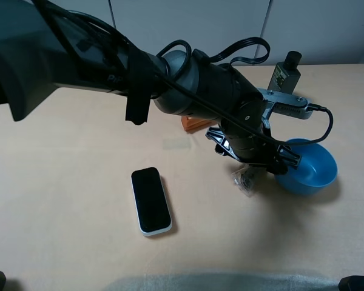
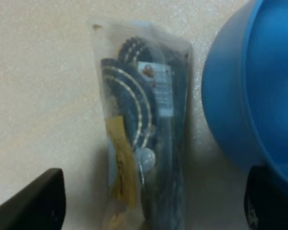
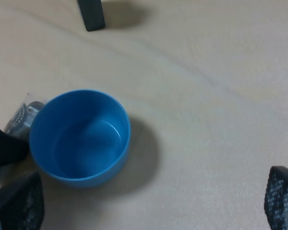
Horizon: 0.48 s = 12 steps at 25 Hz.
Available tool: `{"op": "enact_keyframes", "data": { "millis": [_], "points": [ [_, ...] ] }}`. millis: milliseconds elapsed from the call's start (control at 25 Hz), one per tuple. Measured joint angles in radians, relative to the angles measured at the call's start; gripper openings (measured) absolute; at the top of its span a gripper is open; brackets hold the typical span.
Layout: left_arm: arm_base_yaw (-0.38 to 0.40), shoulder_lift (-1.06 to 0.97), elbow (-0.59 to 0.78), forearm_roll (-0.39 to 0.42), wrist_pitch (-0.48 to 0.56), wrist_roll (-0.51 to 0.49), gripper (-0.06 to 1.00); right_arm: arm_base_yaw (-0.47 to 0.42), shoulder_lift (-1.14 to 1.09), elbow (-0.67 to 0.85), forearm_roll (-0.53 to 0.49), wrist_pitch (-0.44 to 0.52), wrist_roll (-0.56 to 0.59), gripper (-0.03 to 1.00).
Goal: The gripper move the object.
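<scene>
The object, a crinkly clear packet with dark contents, lies flat on the tan table right beside the blue bowl. My left gripper hovers over it, open, one dark finger on each side and neither touching the plastic. From above, the left arm reaches across the middle and its gripper covers part of the packet. The right gripper is open and holds nothing; its view looks down on the bowl with the packet peeking out behind it.
A black and white phone lies to the left of the packet. An orange wedge sits partly hidden behind the left arm. A dark green bottle stands at the back right. The blue bowl sits just off the packet's right side.
</scene>
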Motion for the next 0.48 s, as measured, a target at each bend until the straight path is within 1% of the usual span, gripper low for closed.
{"op": "enact_keyframes", "data": {
  "millis": [480],
  "points": [
    [0.000,-0.032,0.000,0.005,0.112,-0.003,0.75,0.000,0.000,0.000,0.000,0.000,0.000,0.69]
  ]
}}
